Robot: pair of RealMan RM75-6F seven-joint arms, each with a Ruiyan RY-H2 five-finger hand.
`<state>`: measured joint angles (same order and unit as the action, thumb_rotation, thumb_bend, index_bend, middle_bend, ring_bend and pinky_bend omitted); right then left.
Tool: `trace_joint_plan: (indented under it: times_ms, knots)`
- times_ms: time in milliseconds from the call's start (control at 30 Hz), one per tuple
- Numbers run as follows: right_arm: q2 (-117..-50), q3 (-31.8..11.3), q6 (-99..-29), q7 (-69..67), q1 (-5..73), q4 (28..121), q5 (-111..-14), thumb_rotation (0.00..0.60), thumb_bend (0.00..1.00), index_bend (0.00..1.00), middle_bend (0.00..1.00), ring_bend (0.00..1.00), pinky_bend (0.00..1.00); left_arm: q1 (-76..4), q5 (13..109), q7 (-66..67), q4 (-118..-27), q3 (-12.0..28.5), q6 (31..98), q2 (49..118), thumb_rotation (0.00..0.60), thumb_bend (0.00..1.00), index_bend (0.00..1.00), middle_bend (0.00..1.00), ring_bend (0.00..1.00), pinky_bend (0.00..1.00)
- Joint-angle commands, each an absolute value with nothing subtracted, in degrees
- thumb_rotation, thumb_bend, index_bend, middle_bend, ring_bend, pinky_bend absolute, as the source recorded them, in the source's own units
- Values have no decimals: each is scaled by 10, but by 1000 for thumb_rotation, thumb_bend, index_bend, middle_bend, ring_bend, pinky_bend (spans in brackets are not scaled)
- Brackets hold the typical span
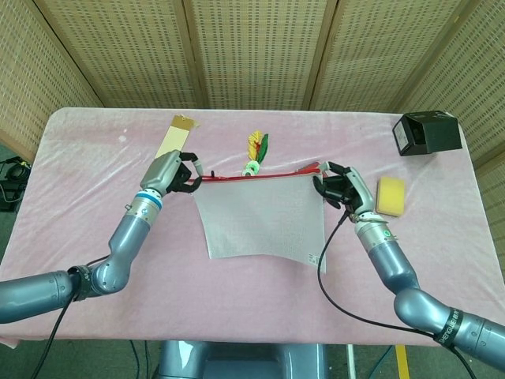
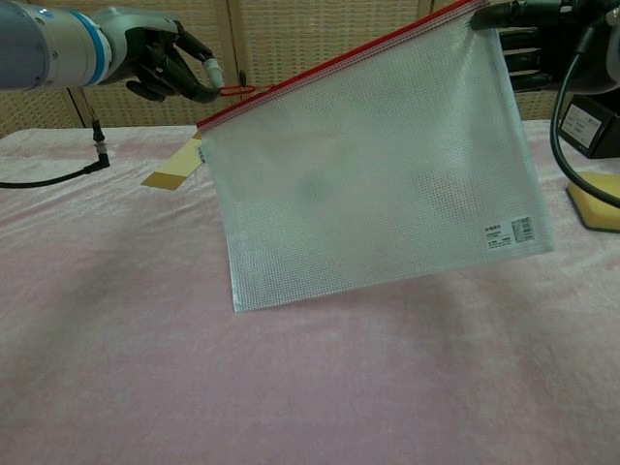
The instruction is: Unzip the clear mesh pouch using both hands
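Observation:
The clear mesh pouch (image 1: 263, 223) (image 2: 378, 184) hangs in the air above the pink table, its red zip edge (image 1: 256, 178) (image 2: 339, 63) stretched along the top. My left hand (image 1: 175, 174) (image 2: 160, 63) pinches the red zip pull (image 2: 232, 90) at the pouch's left top corner. My right hand (image 1: 341, 186) (image 2: 528, 29) grips the right top corner of the pouch, partly cut off by the frame's edge in the chest view. The pouch's lower edge hangs free, just above the cloth.
A yellow-green ornament (image 1: 254, 152) lies behind the pouch. A tan strip (image 1: 172, 142) (image 2: 174, 170) sits at the back left, a yellow sponge (image 1: 390, 196) (image 2: 596, 203) and a black box (image 1: 426, 133) (image 2: 589, 126) at the right.

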<state>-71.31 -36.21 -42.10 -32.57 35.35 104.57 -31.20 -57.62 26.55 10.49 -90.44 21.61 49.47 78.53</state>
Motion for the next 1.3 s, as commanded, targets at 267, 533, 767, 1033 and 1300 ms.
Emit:
trace_joint_plan:
  times_ms: [267, 533, 767, 1033, 1300]
  knots:
    - [-701, -360, -428, -333, 348, 1049, -312, 600, 870, 765, 997, 880, 1000, -586, 225, 145, -914, 197, 485, 739, 600, 714, 884, 995, 929, 1000]
    - [-695, -363, -434, -339, 347, 1050, -308, 600, 870, 767, 999, 881, 1000, -604, 176, 179, -923, 185, 491, 720, 600, 717, 884, 995, 930, 1000]
    - [-687, -365, -438, -338, 348, 1049, -305, 600, 870, 766, 999, 881, 1000, -607, 159, 185, -925, 185, 496, 706, 600, 718, 884, 995, 929, 1000]
    - [-682, -362, -440, -337, 350, 1044, -298, 600, 870, 767, 999, 881, 1000, -606, 153, 184, -925, 185, 492, 690, 600, 719, 884, 995, 929, 1000]
    - [-678, -360, -446, -334, 351, 1044, -293, 600, 870, 767, 999, 881, 1000, -609, 135, 191, -922, 178, 481, 676, 600, 720, 884, 995, 929, 1000]
